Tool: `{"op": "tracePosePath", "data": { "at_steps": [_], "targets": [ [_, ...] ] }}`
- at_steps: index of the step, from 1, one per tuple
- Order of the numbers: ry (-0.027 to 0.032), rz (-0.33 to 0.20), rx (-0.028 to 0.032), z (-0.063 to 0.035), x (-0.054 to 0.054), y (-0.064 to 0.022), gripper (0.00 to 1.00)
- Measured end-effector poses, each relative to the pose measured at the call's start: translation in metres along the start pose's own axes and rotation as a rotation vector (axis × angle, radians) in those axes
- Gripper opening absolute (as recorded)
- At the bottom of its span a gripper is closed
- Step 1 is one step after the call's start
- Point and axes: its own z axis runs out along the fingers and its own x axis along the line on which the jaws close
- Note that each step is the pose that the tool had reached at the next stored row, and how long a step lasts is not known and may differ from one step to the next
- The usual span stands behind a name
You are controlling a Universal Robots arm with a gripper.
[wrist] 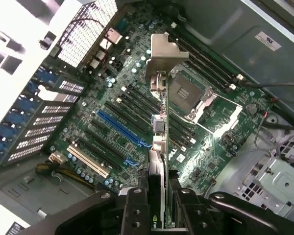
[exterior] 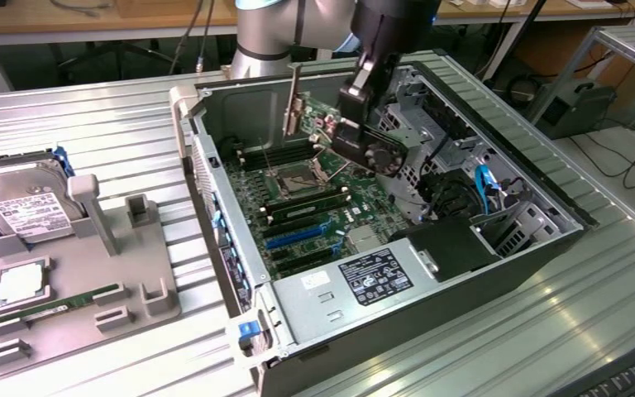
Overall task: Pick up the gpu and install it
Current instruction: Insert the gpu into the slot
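Note:
My gripper (exterior: 353,132) is shut on the gpu (exterior: 334,124) and holds it in the air inside the open computer case (exterior: 538,248), above the motherboard (exterior: 317,207). The card's long silver end bracket (exterior: 292,101) points up toward the case's rear wall. In the wrist view I see the gpu (wrist: 159,147) edge-on, its bracket (wrist: 162,56) farthest from the camera, clamped between the black fingers (wrist: 134,208) of the gripper (wrist: 159,210). The blue expansion slot (wrist: 120,128) lies on the board a little to one side of the card's edge, and the card is not touching it.
The CPU socket (wrist: 191,95) and memory slots (wrist: 206,63) lie beside the card. A power supply (exterior: 375,275) and drive cage (exterior: 439,132) crowd the case. On the exterior view's left, a grey fixture (exterior: 86,273) holds a hard drive (exterior: 20,205) and a green memory stick (exterior: 59,304).

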Motion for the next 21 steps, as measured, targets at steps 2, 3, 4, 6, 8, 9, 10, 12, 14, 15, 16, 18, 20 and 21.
{"op": "tracePosePath", "data": {
  "at_steps": [2, 3, 4, 6, 8, 9, 10, 12, 14, 15, 16, 18, 20, 21],
  "targets": [
    [0.0009, -0.058, 0.0003, 0.0019, 0.0, 0.0, 0.26],
    [0.0012, -0.082, 0.0005, 0.0028, 0.0, 0.0, 0.26],
    [0.0017, -0.115, 0.0006, 0.0039, 0.0, -0.0001, 0.26],
    [0.0028, -0.185, 0.0011, 0.0064, 0.0, -0.0001, 0.26],
    [0.0034, -0.22, 0.0014, 0.0076, 0.0, -0.0001, 0.26],
    [0.0037, -0.246, 0.0015, 0.0086, 0.0, -0.0001, 0.26],
    [0.004, -0.263, 0.0016, 0.0093, 0.0, -0.0001, 0.26],
    [0.0045, -0.299, 0.0019, 0.0105, 0.0, -0.0002, 0.26],
    [0.0051, -0.337, 0.0021, 0.0118, 0.0, -0.0002, 0.26],
    [0.0055, -0.36, 0.0022, 0.0126, 0.0, -0.0002, 0.26],
    [0.0056, -0.378, 0.0023, 0.0132, 0.0, -0.0002, 0.26],
    [0.0062, -0.415, 0.0024, 0.0144, 0.0, -0.0002, 0.26],
    [0.0065, -0.452, 0.0025, 0.0156, 0.0, -0.0002, 0.26],
    [0.0067, -0.472, 0.0026, 0.0163, 0.0, -0.0003, 0.26]
  ]
}}
